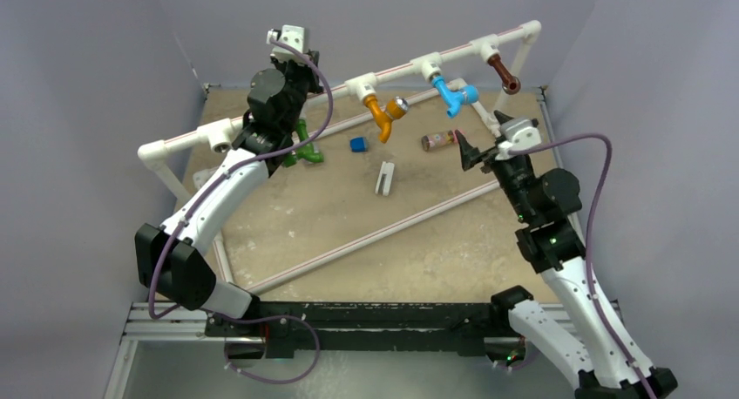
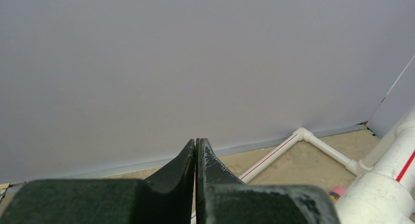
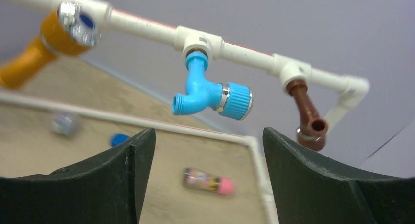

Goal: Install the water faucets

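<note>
- Black base rail (image 1: 375, 316) along the near edge, purple cables (image 1: 598, 190) looping above and beside it.
- Past that, tan scuffed table (image 1: 436, 251), boxed in by pale grey walls (image 1: 96, 85) at left, right and back; widest bare stretch in the near middle.
- Crossed by a low white pipe (image 1: 375, 238), running diagonally from near left to far right.
- Loose on the board beyond it: small white piece (image 1: 384, 178), blue cube (image 1: 357, 144), brown cylinder (image 1: 438, 140) with a pink cap and a many-coloured label, too blurred to read.
- Hanging from the rail at the left, green faucet (image 1: 307, 148), partly hidden behind the left arm (image 1: 227, 190).
- Raised at the far right, right gripper (image 1: 484, 133), jaws spread wide around nothing, aimed up at the blue faucet (image 1: 451, 94) and apart from it.
- Lifted high at the far left, left gripper (image 2: 195, 142), fingers pressed together with nothing between, facing the back wall.
- Across the far side, raised white pipe rail (image 1: 401, 71) with a red stripe, carrying five tee sockets.
- At its left end, one tee (image 1: 218, 136) with its mouth open; then green faucet, orange faucet (image 1: 383, 113), blue faucet and brown faucet (image 1: 504, 72) plugged in and hanging below the rail; silver-trimmed knobs on orange and blue.
</note>
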